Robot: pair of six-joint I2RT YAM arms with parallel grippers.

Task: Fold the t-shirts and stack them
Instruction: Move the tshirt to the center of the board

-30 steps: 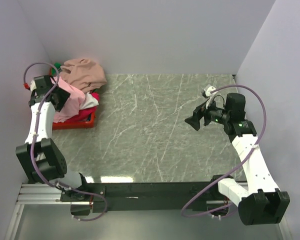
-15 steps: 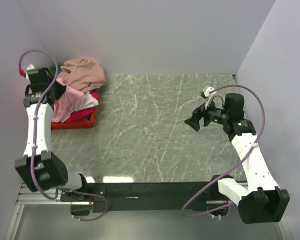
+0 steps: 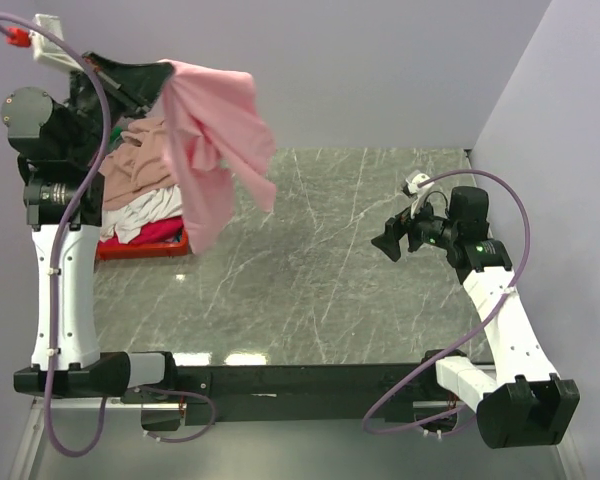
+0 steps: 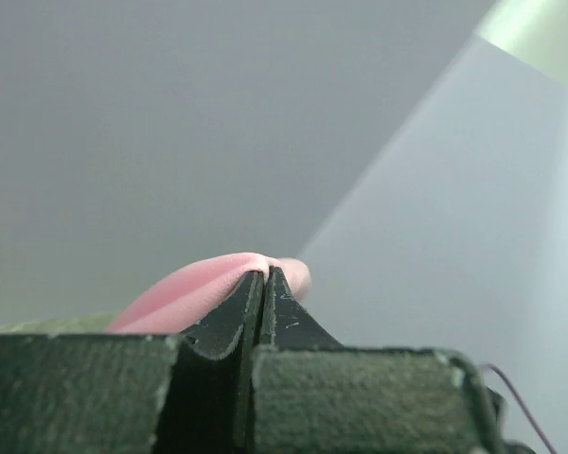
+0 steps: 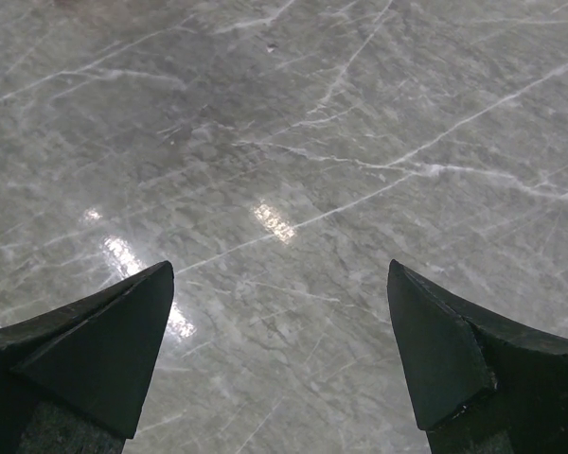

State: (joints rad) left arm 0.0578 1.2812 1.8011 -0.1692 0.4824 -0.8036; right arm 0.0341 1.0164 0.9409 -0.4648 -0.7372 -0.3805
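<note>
- One light pink t-shirt (image 3: pixel 215 130) pinched at an edge in the left gripper (image 3: pixel 163 66), jaws pressed tight on the cloth.
- Hangs in the air above the far left of the table (image 3: pixel 310 260), lower end dangling just to the right of the red basket (image 3: pixel 140 248).
- Heaped in that basket: tan t-shirt (image 3: pixel 135 165), white t-shirt (image 3: pixel 145 210), magenta t-shirt (image 3: pixel 160 232); perhaps more beneath, hard to tell.
- Right gripper (image 3: pixel 388 243) spread wide, holding nothing, above bare table at the right, well apart from the shirts.
</note>
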